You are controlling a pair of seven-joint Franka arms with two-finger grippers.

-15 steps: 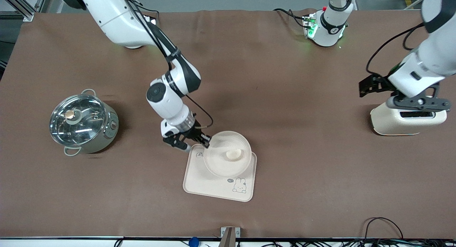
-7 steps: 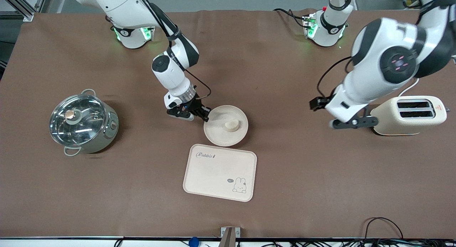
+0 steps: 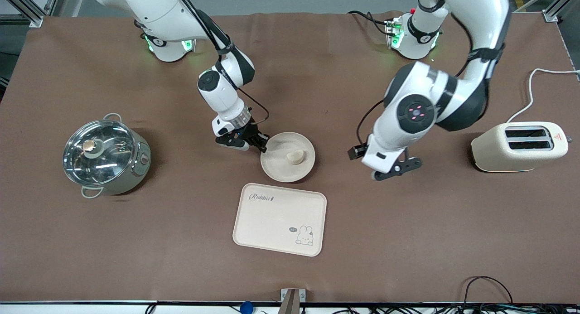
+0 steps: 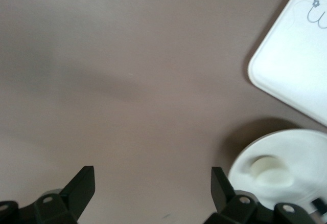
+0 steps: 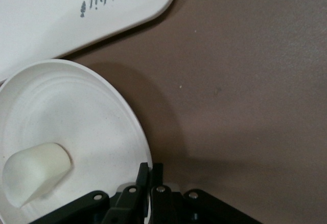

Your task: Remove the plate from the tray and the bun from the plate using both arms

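The round cream plate (image 3: 275,165) lies on the brown cloth, or just above it, farther from the front camera than the tray. The pale bun (image 3: 294,157) lies in it. My right gripper (image 3: 262,146) is shut on the plate's rim at the edge toward the right arm's end. The right wrist view shows the fingers (image 5: 145,174) pinching the plate's rim (image 5: 87,106), with the bun (image 5: 36,170) inside. My left gripper (image 3: 396,168) is open and empty, over bare cloth between the plate and the toaster. The left wrist view shows its fingers (image 4: 82,183) wide apart, with the plate (image 4: 301,150) and bun (image 4: 268,165) off to one side.
The rectangular cream tray with the rabbit drawing (image 3: 272,223) lies nearer the front camera than the plate. A lidded steel pot (image 3: 104,156) stands toward the right arm's end. A cream toaster (image 3: 519,147) with its cord stands toward the left arm's end.
My right gripper has carried the plate with the bun off the tray and toward the robots' bases. My left arm has swung from the toaster toward the plate.
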